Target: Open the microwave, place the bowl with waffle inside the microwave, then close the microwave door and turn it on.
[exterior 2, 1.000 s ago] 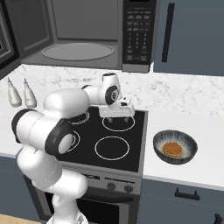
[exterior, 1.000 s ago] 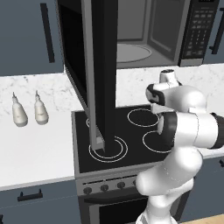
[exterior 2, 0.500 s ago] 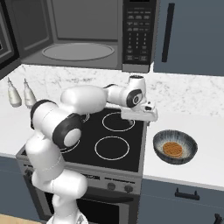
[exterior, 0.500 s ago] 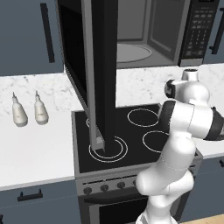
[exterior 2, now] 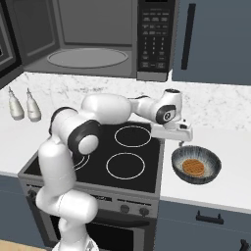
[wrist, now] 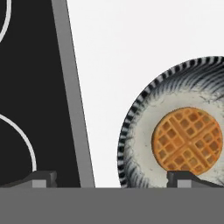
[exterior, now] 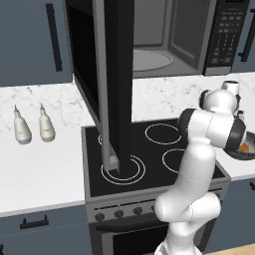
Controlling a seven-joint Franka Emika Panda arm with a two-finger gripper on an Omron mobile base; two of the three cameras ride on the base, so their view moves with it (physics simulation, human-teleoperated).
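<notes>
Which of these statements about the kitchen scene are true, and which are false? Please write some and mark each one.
1. The microwave door is closed. False: it stands wide open.
2. The waffle lies in the bowl. True.
3. The bowl sits inside the microwave. False: it rests on the counter, right of the stove.
4. The gripper is open and holds nothing. True.
5. Two bottles stand on the counter left of the stove. True.
</notes>
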